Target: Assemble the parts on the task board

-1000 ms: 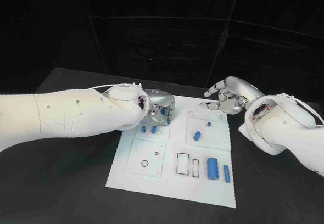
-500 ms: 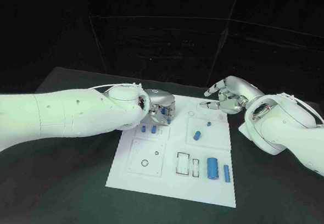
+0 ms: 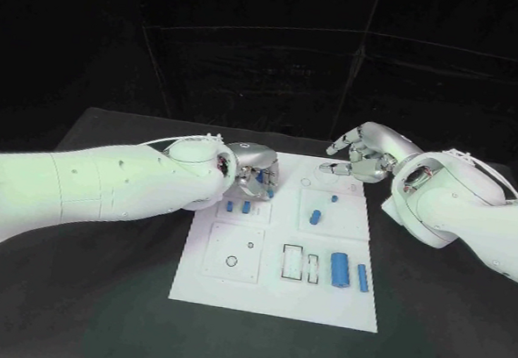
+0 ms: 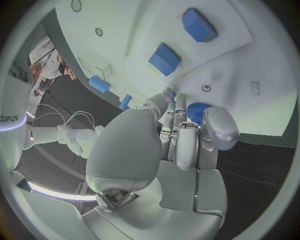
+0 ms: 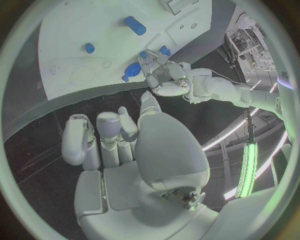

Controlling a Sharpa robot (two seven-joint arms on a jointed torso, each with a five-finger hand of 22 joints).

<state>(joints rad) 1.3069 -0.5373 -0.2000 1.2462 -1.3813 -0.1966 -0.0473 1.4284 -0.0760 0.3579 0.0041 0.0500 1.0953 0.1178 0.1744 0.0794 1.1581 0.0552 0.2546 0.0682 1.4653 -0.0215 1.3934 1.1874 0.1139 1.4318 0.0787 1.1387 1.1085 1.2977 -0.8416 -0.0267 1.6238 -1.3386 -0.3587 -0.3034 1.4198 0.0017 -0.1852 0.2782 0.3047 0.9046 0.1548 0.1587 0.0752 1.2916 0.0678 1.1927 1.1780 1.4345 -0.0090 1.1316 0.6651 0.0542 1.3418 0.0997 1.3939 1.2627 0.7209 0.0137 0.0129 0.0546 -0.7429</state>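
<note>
The white task board lies in the middle of the black table. My left hand hovers over its far left corner and pinches a small blue part between its fingertips, close above the board. Two blue blocks lie just in front of that hand; they are also in the left wrist view. My right hand hangs over the board's far right edge with its fingers loosely bent and apart, holding nothing. In the right wrist view, my right hand faces the board and my left hand.
More blue parts lie on the board: a short peg, a small dot-like piece, a thick cylinder and a thin rod. Rectangular slots and a square panel with holes mark the near half.
</note>
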